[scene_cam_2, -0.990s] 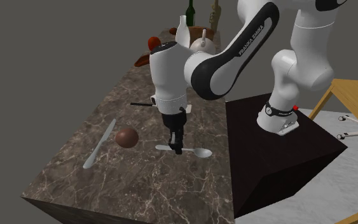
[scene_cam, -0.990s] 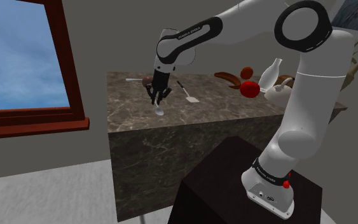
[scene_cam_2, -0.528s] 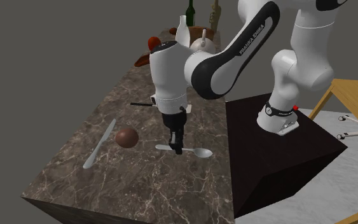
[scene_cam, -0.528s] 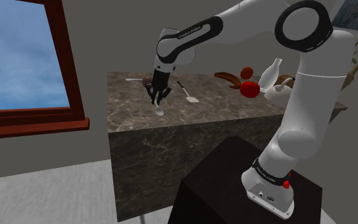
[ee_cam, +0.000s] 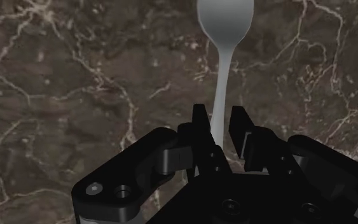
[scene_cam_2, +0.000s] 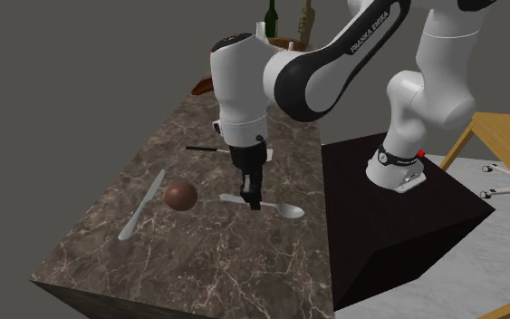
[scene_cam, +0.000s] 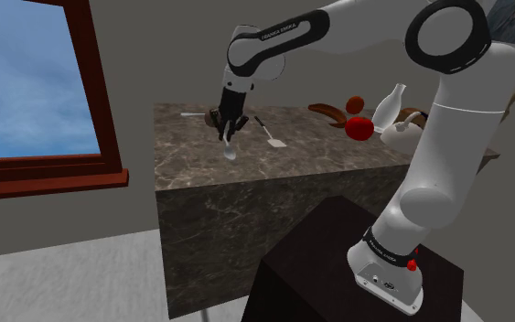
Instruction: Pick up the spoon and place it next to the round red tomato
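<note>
Spoon (ee_cam: pixel 225 63) is clamped by its handle between the black fingers of the hand (scene_cam_2: pixel 251 201), its bowl jutting out past the fingertips over the dark marbled bench (scene_cam_2: pixel 226 263). The round red tomato (scene_cam: pixel 359 128) sits well apart from the hand.

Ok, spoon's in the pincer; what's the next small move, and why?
Probably lift a little higher before travelling. The pincer is shut on the spoon, whose bowl looks barely clear of the counter, and a spatula lies between it and the tomato.
</note>
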You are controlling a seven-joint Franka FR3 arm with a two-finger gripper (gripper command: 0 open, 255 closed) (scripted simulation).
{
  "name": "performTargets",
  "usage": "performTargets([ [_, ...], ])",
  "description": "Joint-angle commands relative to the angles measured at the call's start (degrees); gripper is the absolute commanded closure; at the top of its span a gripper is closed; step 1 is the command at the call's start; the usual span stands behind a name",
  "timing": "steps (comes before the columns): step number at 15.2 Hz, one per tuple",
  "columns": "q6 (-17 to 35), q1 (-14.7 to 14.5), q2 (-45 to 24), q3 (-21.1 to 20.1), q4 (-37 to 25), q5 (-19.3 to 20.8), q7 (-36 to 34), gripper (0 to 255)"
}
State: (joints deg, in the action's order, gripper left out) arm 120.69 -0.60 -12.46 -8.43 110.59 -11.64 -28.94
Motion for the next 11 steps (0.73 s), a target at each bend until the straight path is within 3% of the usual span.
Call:
performTargets([
  [1, -1.32, 0.02, 0.62, 0.0, -0.69, 0.06, -0.25, 255],
  [11, -8.26, 0.2, 3.24, 0.07, -5.11, 0.31, -1.43, 255],
])
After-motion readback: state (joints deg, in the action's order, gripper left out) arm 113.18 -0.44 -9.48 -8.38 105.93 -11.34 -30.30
